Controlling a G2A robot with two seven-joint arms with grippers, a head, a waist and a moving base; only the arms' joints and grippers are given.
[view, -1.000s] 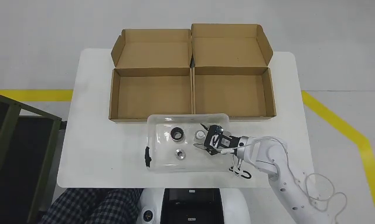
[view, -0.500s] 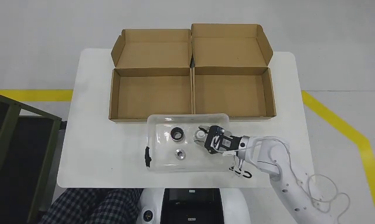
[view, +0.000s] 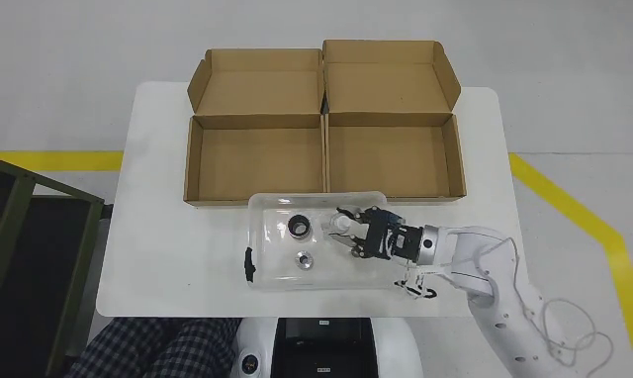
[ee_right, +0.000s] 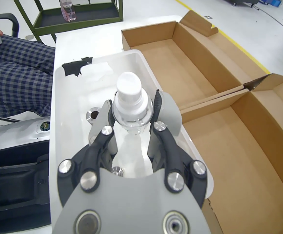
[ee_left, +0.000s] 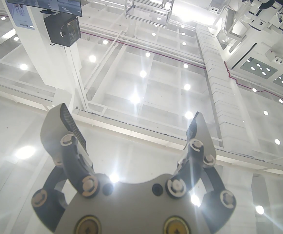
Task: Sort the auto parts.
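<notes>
Against the ceiling, in the left wrist view, the left gripper (ee_left: 129,113) is seen pointing upward. Its fingers are spread wide apart and nothing is held between them.

On the white table (view: 158,200), two open cardboard boxes are set side by side along the far side. The left box (view: 255,163) touches the right box (view: 394,160), and the flaps of both are folded back. Just in front of them, on the near side of the table, a clear plastic bin (view: 267,202) is placed. A strip of black tape (view: 247,264) is stuck on the bin's left edge.

Inside the bin, towards the left, a dark ring-shaped part (view: 300,224) is laid on the floor. A small metal part (view: 305,259) lies just nearer the robot.

To the right of these, a white-capped part (view: 341,223) with a clear flanged body is gripped by the right gripper (view: 354,230). The gripper is reached over the bin from the right. In the right wrist view the fingers are closed against both sides of the clear body, with the white cap pointing away from the wrist. The part appears to be lifted clear of the bin floor, though this cannot be told for certain.
</notes>
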